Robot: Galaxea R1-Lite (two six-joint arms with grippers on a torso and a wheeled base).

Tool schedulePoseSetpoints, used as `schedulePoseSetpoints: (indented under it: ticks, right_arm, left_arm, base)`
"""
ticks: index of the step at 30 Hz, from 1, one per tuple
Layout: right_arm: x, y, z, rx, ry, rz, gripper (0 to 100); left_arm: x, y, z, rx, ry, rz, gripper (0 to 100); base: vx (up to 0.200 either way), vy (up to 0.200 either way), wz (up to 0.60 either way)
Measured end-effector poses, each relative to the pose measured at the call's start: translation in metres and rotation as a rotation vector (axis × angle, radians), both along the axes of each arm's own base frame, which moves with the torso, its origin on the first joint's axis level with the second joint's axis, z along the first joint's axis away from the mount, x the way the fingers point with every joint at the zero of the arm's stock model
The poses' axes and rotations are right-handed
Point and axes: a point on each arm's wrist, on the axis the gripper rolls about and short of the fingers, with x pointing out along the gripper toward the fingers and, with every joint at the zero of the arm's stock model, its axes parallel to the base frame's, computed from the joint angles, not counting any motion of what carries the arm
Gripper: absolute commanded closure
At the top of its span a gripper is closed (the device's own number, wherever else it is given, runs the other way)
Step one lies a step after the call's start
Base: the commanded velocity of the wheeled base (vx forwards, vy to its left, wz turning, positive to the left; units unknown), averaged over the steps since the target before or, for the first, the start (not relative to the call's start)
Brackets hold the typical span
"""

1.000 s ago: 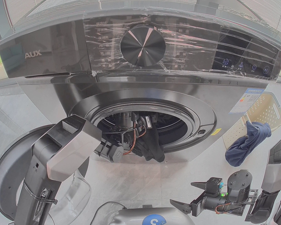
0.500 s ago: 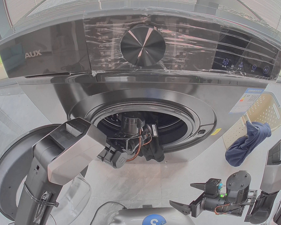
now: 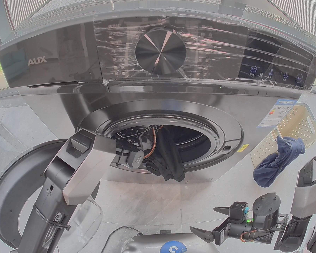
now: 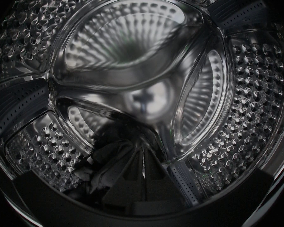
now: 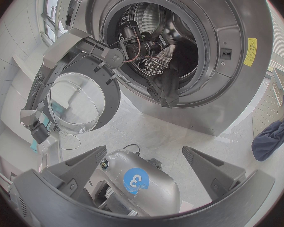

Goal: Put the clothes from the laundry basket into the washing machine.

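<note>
Black garment (image 3: 166,159): lies at the centre of the head view, draped over the lower rim of the washer (image 3: 200,101) opening. Its upper part is inside the opening and its lower end hangs outside, down the front panel. In the left wrist view, dark folds of cloth lie at the lower left, at the bottom of the drum (image 4: 252,79).

Blue garment (image 3: 275,160): at the right edge of the head view, slung over the rim of the basket (image 3: 300,122), with its bulk hanging down the outer wall. The basket stands just beside the washer's right side.

Left gripper (image 4: 143,163): inside the opening, at the left-centre of the head view, with the forearm crossing the rim from the lower left. It sits just beside the black garment's upper part. Whether it is open or closed cannot be told, nor whether it has hold of the cloth.

Right gripper (image 3: 204,219): at the lower right of the head view, low over the floor, pointing left. Jaws spread wide with nothing between them. It is well apart from both garments.

Door (image 3: 5,194): swung fully open at the lower left of the head view, behind the left arm.
</note>
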Motion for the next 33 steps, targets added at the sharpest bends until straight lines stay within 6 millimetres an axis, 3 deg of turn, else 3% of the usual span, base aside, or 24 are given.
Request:
schedulePoseSetpoints:
  ticks: [3,4,13,24,25,33]
  right_arm:
    - [0.000,0.000,-0.001,-0.004,0.004,0.001,0]
    - [0.000,0.001,-0.002,-0.005,0.006,0.003,0]
    - [-0.001,0.002,-0.004,-0.010,0.012,0.008,0]
    - [-0.002,0.005,-0.006,-0.014,0.021,0.018,0]
    - [-0.003,0.005,-0.006,-0.014,0.022,0.019,0]
    - [-0.003,0.006,-0.007,-0.017,0.025,0.025,0]
  left_arm:
    - [0.005,0.003,0.000,0.012,-0.021,0.023,100]
    - [0.006,0.004,-0.001,0.019,-0.027,0.028,0]
    - [-0.003,0.005,-0.019,0.045,0.031,0.015,0]
    - [-0.052,-0.006,-0.058,0.147,0.221,-0.157,0]
    - [-0.054,-0.008,-0.060,0.150,0.225,-0.167,100]
    - [-0.051,-0.016,-0.066,0.147,0.214,-0.174,100]
  base:
    - [0.000,0.000,0.00]
    - [0.000,0.000,0.00]
    - [0.000,0.000,0.00]
    - [0.000,0.000,0.00]
    - [0.000,0.000,0.00]
    - [0.000,0.000,0.00]
